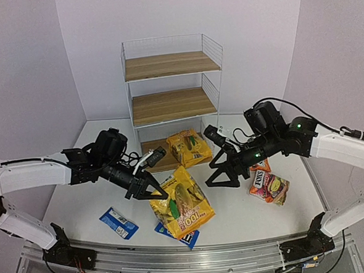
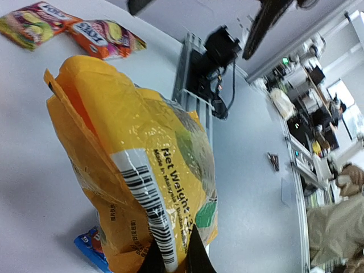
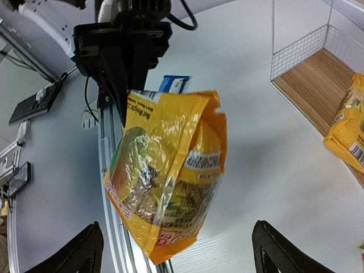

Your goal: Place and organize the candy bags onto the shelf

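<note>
Top cam: my L gripper point(image 1: 155, 189) is clamping a large yellow bag point(image 1: 183, 204) near the shelf point(image 1: 170, 88); R gripper point(image 1: 223, 178) is gaping, empty.
L wrist: I'm pinching its barcode edge.
R wrist: bag's hanging; second yellow bag point(image 3: 347, 131) is lying on the bottom board.

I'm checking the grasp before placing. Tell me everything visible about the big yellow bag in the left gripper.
The large yellow-orange bag is glossy, crinkled plastic with green-and-yellow graphics, black print and a barcode strip. The left gripper is shut on its edge by the barcode. It hangs tilted, seemingly off the white table; nothing else visibly touches it.
</note>
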Controlling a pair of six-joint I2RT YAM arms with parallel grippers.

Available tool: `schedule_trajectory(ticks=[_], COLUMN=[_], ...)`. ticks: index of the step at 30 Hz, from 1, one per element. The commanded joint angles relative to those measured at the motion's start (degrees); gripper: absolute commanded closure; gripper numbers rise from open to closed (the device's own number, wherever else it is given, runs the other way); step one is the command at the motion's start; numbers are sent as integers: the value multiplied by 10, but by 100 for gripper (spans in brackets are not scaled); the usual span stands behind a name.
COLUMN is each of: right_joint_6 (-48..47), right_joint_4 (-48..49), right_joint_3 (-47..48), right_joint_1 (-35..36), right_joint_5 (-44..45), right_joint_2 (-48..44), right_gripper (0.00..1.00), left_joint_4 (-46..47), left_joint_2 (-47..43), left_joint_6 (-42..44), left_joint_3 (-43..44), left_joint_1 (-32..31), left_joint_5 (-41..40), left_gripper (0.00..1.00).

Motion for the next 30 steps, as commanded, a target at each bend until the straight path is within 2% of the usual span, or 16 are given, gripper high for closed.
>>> schedule_trajectory(ticks=[1,7,15,21,25,27,28,30], right_joint_6=[-109,-80,-42,-28,-15,-14,-14,-7], right_joint_4=[-66,-81,-80,-83,-86,-89,-90,-93], right_joint_3=[47,92,119,104,106,99,96,94], right_joint_1=[3,3,7,18,21,22,22,21], right_joint_5=[-76,-136,-220,-224,-245,-256,-262,-269], right_joint_2=[-6,57,151,183,195,195,195,197], right_gripper=[11,7,7,11,22,33,41,70], left_joint_4=[-76,-133,-139,-150,-156,-156,-155,-152], left_joint_2=[59,114,146,155,159,159,159,158], left_joint_6=[165,234,246,254,261,260,260,256], left_joint_3=[111,166,192,206,214,219,222,225], left_joint_1=[-26,-60,-66,-67,-67,-67,-67,-67], left_joint_5=[90,124,149,150,148,142,140,133], left_gripper=[100,100,100,100,100,100,100,100])
